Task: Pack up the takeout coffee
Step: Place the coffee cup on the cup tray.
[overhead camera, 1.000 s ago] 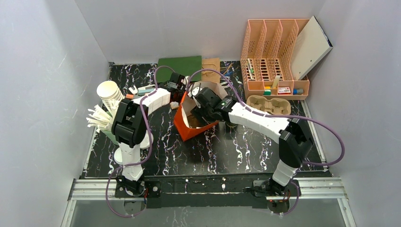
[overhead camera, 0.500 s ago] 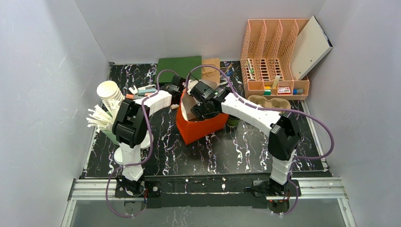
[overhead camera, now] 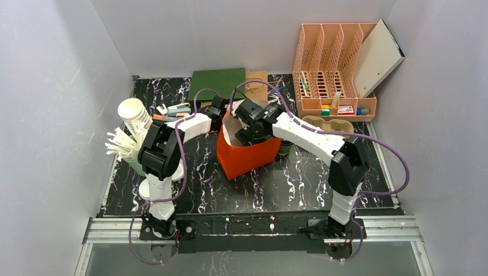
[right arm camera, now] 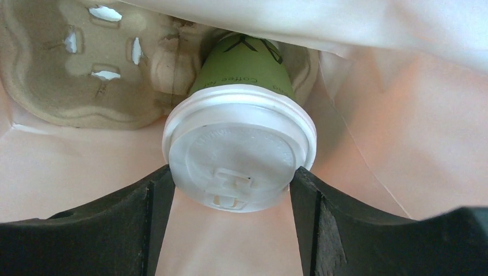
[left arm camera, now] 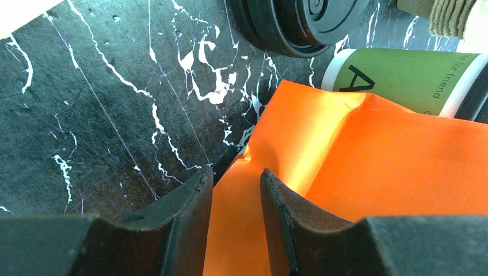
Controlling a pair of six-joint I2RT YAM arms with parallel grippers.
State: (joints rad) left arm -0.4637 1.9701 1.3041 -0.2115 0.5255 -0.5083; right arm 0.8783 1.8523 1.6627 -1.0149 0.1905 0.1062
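Observation:
An orange paper bag (overhead camera: pixel 247 158) stands open mid-table. My left gripper (left arm camera: pixel 236 175) is shut on its back-left rim (left arm camera: pixel 322 144), orange paper running between the fingers. My right gripper (right arm camera: pixel 230 172) reaches down inside the bag (overhead camera: pixel 244 135) and is shut on the white lid (right arm camera: pixel 239 149) of a green paper cup (right arm camera: pixel 244 63). That cup's base rests in a brown cardboard cup tray (right arm camera: pixel 69 86) lying in the bag. The takeout coffee (overhead camera: pixel 283 146), a dark green cup with a dark top end, stands outside against the bag's right side, and shows in the left wrist view (left arm camera: pixel 403 75).
A stack of white cups (overhead camera: pixel 135 115) and white sticks stand at the left. A pink file rack (overhead camera: pixel 334 63) and another cardboard tray (overhead camera: pixel 328 126) are back right. Green folder (overhead camera: pixel 218 77) at the back. A round black joint of my right arm is above the table.
The bag has gone from leaning to standing upright and shifted slightly. My right arm swung left and back over it, reaching deeper inside. My left gripper stayed on the rim.

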